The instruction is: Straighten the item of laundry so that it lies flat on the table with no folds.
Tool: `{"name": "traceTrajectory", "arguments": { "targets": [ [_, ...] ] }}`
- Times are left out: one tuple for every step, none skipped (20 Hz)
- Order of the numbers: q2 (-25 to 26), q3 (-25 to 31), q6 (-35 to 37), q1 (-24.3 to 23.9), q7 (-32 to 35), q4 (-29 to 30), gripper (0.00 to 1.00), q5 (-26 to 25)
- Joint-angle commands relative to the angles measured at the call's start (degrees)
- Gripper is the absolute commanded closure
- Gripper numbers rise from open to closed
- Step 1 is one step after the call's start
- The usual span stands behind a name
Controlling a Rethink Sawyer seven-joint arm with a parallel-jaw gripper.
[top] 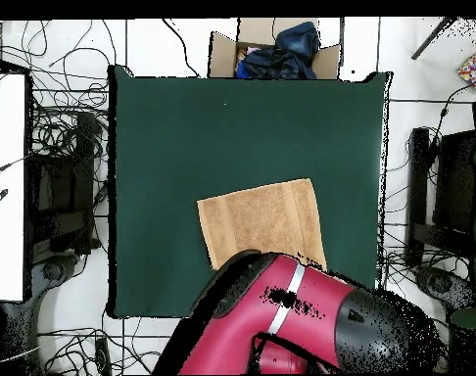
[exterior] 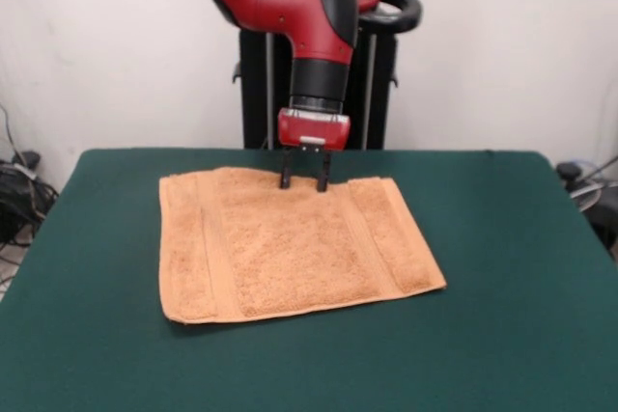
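Green felt table (exterior: 521, 238) bears the towel (exterior: 290, 248) nearly flat; the gripper (exterior: 305, 178), fingers spread at its far edge, should lift straight off without dragging it.

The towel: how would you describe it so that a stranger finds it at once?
Look at the dark green table in front of the red robot arm. Below the open end effector lies the peach terry towel, the only thing on the tabletop, with two woven bands.

Red/black arm (exterior: 309, 16) reaches down, wrist tilted, gripper (exterior: 305, 180) pointing down at a slant w/ fingers apart.
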Motion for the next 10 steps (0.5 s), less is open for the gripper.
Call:
{"name": "traceTrajectory", "arguments": {
  "targets": [
    [5.0,6.9,-0.1,0.9,11.1,-17.8,0.00,9.5],
    [5.2,6.9,-0.2,1.0,11.1,-18.0,0.00,9.7],
    [5.4,6.9,-0.6,1.1,11.0,-18.1,0.00,9.9],
    [5.9,6.8,-1.7,1.2,11.0,-18.4,0.00,10.1],
    [6.2,6.8,-2.5,1.2,10.9,-18.5,0.00,10.3],
    [6.8,6.5,-4.5,1.5,10.6,-18.7,0.00,10.8],
    [7.0,6.3,-5.5,1.6,10.4,-18.8,0.00,10.8],
    [7.1,6.3,-6.3,1.4,10.3,-19.2,0.00,10.2],
    [7.0,6.3,-6.6,1.2,10.2,-19.6,0.00,9.4],
    [6.8,6.3,-8.0,1.1,9.9,-19.7,0.00,8.9]
  ]
}}
